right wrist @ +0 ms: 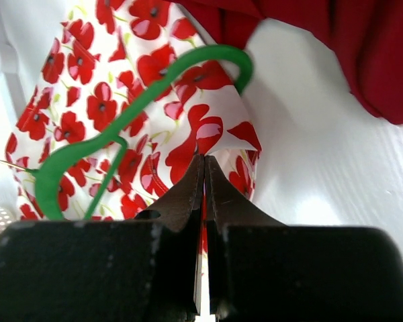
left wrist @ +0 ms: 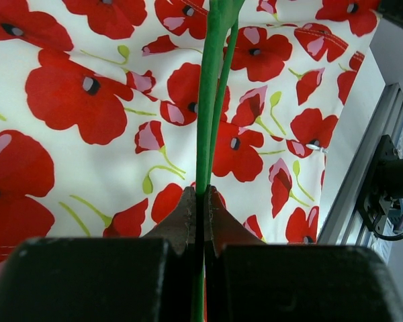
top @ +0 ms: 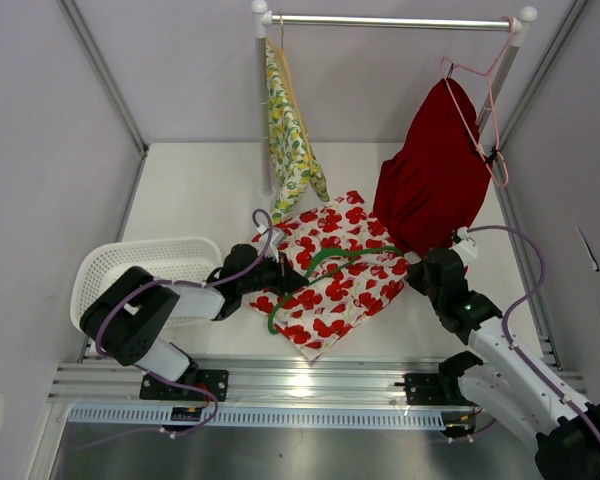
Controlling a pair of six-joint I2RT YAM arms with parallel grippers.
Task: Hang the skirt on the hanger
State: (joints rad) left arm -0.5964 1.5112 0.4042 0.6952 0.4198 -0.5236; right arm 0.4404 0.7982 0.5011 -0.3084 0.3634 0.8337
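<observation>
Top view, skirt: the red-poppy-printed white cloth skirt (top: 330, 305) is lying spread on the white table (top: 210, 190), between the two arms.
Top view, hanger: the curved green plastic hanger (top: 325, 260) is resting on top of the skirt.
Top view, pincers: the left pincer (top: 285, 280) is reaching in at the skirt's left edge. The right pincer (top: 417, 268) is at its right edge, under a hanging dark red garment (top: 430, 180).
Left wrist view: the left pincer (left wrist: 200, 201) is squeezing tight on the hanger (left wrist: 211, 100) bar, with the skirt (left wrist: 87, 100) lying flat beneath.
Right wrist view: the right pincer (right wrist: 204, 164) is pressing together on the skirt (right wrist: 87, 87) edge, a sliver of print showing between its fingers. The hanger (right wrist: 141, 102) is lying just beyond the tips.
</observation>
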